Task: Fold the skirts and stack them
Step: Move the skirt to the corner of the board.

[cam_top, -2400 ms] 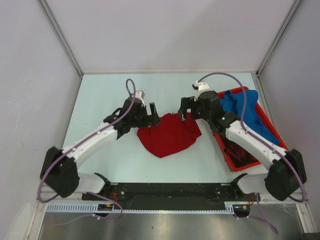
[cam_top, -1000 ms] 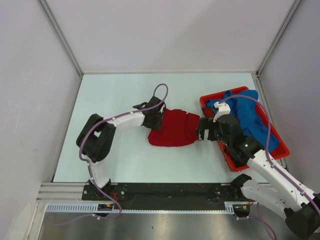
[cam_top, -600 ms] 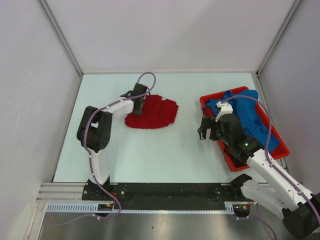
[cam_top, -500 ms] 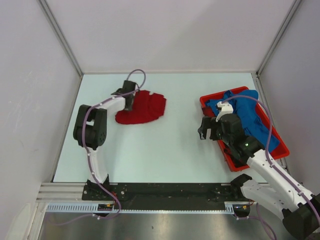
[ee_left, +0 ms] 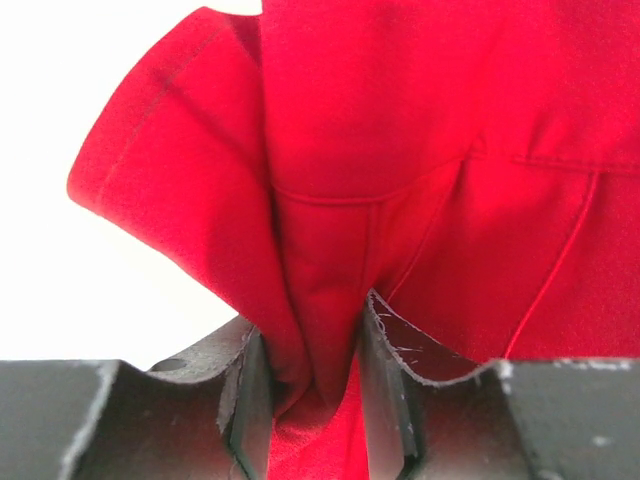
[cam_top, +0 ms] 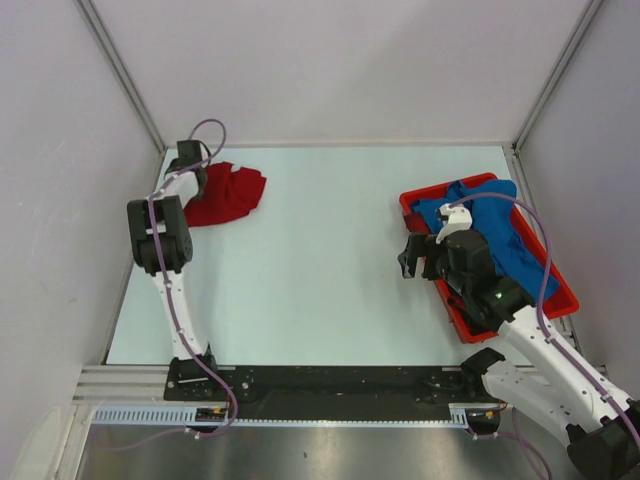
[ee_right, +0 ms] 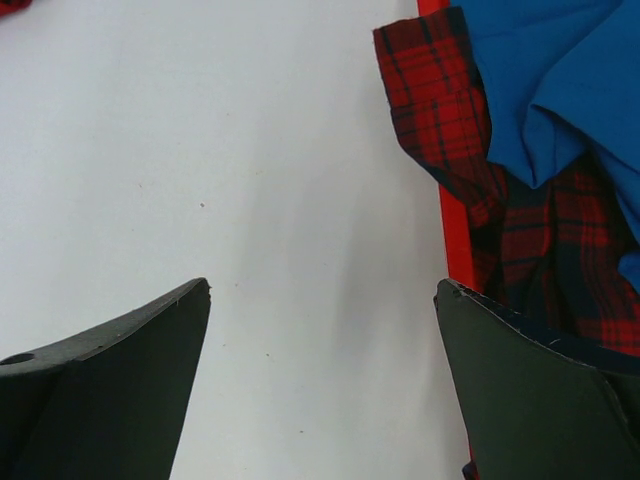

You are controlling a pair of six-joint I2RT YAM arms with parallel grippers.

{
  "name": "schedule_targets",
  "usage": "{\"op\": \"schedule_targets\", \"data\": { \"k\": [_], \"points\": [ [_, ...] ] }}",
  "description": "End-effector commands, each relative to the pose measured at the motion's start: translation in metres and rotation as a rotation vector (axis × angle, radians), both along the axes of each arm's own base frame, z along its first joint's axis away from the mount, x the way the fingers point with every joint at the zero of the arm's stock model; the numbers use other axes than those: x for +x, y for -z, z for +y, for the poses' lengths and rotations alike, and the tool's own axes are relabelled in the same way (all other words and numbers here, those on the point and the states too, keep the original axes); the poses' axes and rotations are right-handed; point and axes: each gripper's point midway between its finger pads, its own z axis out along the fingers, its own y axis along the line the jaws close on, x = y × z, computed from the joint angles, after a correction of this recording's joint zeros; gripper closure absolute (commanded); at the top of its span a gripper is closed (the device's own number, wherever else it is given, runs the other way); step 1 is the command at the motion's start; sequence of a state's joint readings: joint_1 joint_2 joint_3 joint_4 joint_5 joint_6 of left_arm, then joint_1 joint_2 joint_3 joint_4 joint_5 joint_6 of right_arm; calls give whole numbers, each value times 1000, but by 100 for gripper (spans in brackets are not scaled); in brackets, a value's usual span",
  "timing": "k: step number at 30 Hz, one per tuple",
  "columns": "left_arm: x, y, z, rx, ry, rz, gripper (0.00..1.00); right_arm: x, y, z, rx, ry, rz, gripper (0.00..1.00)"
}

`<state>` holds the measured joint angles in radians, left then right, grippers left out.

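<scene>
The plain red skirt (cam_top: 230, 194) lies bunched at the table's far left corner. My left gripper (cam_top: 197, 180) is at its left edge. In the left wrist view the left gripper (ee_left: 315, 345) is opening around a fold of that red skirt (ee_left: 420, 150), with cloth between both fingers (ee_left: 385, 385). The blue skirt (cam_top: 505, 235) lies heaped in the red tray (cam_top: 428, 192) at the right. In the right wrist view the blue skirt (ee_right: 560, 80) overlaps the plaid skirt (ee_right: 440, 110). My right gripper (cam_top: 412, 256) hangs open beside the tray's left rim, empty (ee_right: 320, 290).
The enclosure's left wall (cam_top: 110, 180) and rear wall (cam_top: 340, 70) stand close to the red skirt. White tabletop (cam_top: 320, 260) stretches between the two arms. The tray's red rim (ee_right: 455, 240) runs just inside my right finger.
My left arm has dragged the red skirt from the table's middle to the far left corner. The right gripper drew back to the tray's edge and stays open.
</scene>
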<state>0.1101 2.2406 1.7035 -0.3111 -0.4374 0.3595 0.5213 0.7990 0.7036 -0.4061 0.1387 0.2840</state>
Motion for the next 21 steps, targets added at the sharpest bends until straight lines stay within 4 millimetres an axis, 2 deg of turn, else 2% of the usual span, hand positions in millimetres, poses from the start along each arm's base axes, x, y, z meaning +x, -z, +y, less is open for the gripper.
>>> {"op": "schedule_targets", "data": {
  "k": [1, 2, 4, 5, 7, 11, 13, 14, 18, 20, 21],
  "points": [
    [11, -13, 46, 13, -105, -59, 58, 7, -16, 0, 7, -5, -76, 0],
    [20, -20, 44, -9, -97, -81, 51, 9, -18, 0, 10, -1, -84, 0],
    [29, -30, 40, -45, -106, -120, 28, 9, -20, 0, 11, -2, -92, 0],
    [38, -48, 39, -52, -110, -159, 21, 8, -20, 1, 13, -6, -93, 0],
    [38, -61, 37, -70, -137, -180, 7, 7, -22, 1, 20, -9, -94, 0],
    [30, -102, 27, -102, -155, -257, 1, 3, -27, 2, 38, -25, -109, 0],
    [29, -109, 17, -148, -148, -294, 0, 2, -30, 1, 43, -16, -117, 0],
    [22, -112, 12, -166, -137, -300, 0, 2, -31, 1, 46, -14, -120, 0],
    [17, -106, -12, -229, -123, -301, 0, 0, -28, 2, 55, -23, -116, 0],
    [11, -106, -27, -318, -140, -291, 0, 1, -25, 4, 53, -31, -111, 0],
    [15, -107, -41, -433, -171, -340, 0, 1, -23, 5, 50, -34, -106, 0]
  ]
}}
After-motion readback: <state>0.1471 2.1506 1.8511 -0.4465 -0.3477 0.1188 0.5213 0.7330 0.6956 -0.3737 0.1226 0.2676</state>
